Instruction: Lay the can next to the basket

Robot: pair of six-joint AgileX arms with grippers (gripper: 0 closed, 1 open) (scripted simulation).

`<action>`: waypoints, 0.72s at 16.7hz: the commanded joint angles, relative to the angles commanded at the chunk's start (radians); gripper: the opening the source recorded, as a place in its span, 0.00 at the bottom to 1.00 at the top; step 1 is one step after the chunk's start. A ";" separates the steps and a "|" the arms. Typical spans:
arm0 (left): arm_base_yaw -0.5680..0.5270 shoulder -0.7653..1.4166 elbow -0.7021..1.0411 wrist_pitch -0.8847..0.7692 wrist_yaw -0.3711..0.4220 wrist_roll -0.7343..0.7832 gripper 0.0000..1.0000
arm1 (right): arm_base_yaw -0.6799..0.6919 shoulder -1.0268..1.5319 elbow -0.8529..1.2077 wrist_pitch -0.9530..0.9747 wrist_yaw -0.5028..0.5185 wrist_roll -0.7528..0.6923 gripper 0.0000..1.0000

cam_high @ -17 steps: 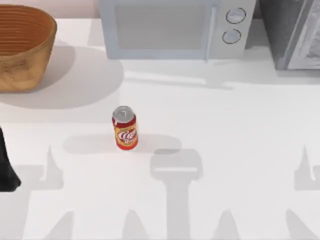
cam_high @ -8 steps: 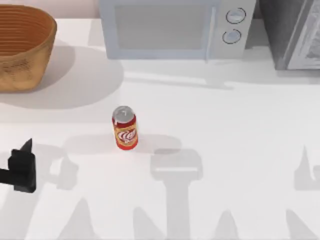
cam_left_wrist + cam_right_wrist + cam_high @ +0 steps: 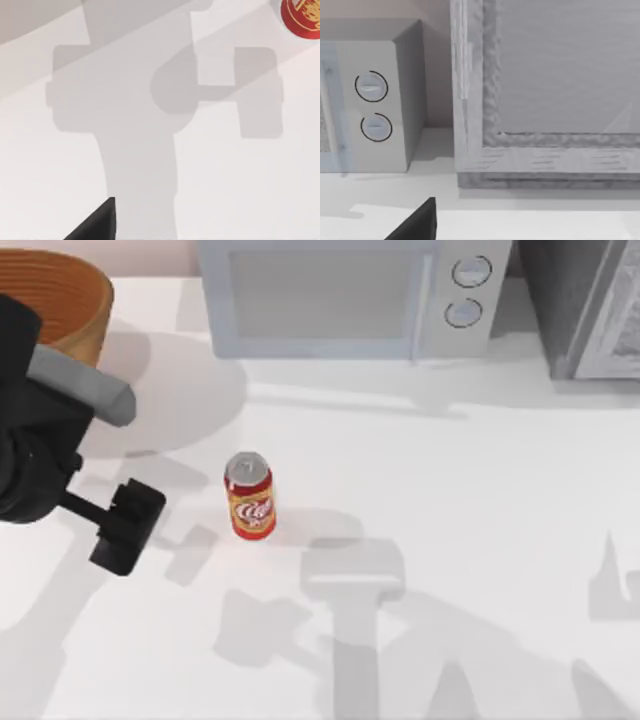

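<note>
One red can (image 3: pixel 249 496) stands upright on the white table (image 3: pixel 480 540), just off the tip of the left gripper (image 3: pixel 127 528), which hovers well above the table beside it; whether its fingers are spread or closed cannot be told. By the look of it this is the approach step: the can is ungrasped, and the basket (image 3: pixel 70 295) sits well behind the arm at the far left corner, near the microwave (image 3: pixel 340 295). Next comes closing in around the can's body for a firm grasp, while the right arm waits parked facing the microwave's dials (image 3: pixel 372 107).
</note>
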 joint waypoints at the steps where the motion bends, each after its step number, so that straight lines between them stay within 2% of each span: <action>1: -0.022 0.093 0.081 -0.056 0.000 0.012 1.00 | 0.000 0.000 0.000 0.000 0.000 0.000 1.00; 7: -0.133 0.587 0.554 -0.344 -0.002 0.069 1.00 | 0.000 0.000 0.000 0.000 0.000 0.000 1.00; 12: -0.188 0.846 0.852 -0.485 -0.001 0.094 1.00 | 0.000 0.000 0.000 0.000 0.000 0.000 1.00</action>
